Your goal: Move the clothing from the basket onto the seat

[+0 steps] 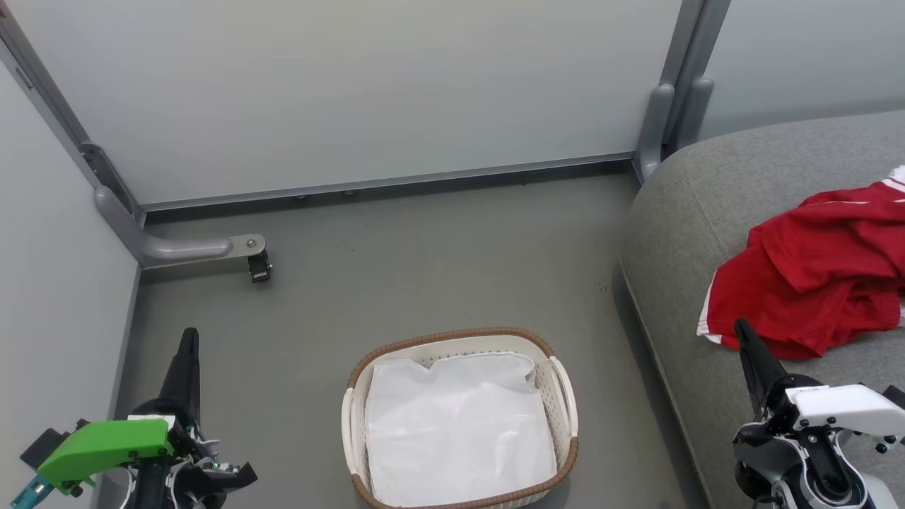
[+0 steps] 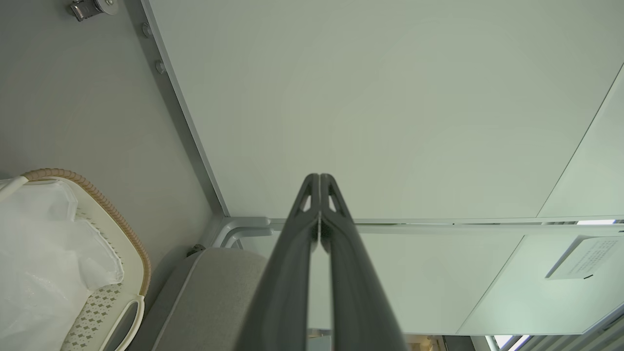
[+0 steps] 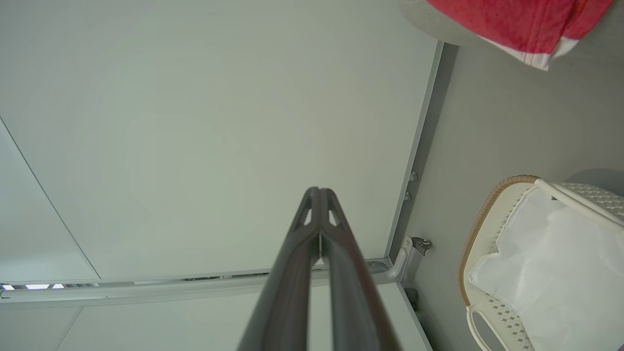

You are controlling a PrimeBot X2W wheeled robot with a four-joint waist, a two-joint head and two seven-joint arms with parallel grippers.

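The red clothing (image 1: 820, 272) with white trim lies crumpled on the grey seat (image 1: 714, 191) at the right; its edge (image 3: 526, 24) rests on the cushion. The cream basket (image 1: 565, 396) with a brown woven rim stands on the floor in the middle foreground, holding only a white cloth sheet (image 1: 456, 431). My left gripper (image 1: 189, 336) is at the lower left, shut and holding nothing, its tips (image 2: 319, 178) pressed together. My right gripper (image 1: 742, 326) is at the lower right by the seat's front, just below the clothing, shut and holding nothing.
Pale wall panels (image 1: 353, 85) close the back and left. A grey metal bracket with a small caster (image 1: 258, 265) juts onto the floor at the left. Grey floor (image 1: 424, 268) lies between basket and wall. The seat's corner (image 2: 214, 292) appears beside the basket (image 2: 136, 263).
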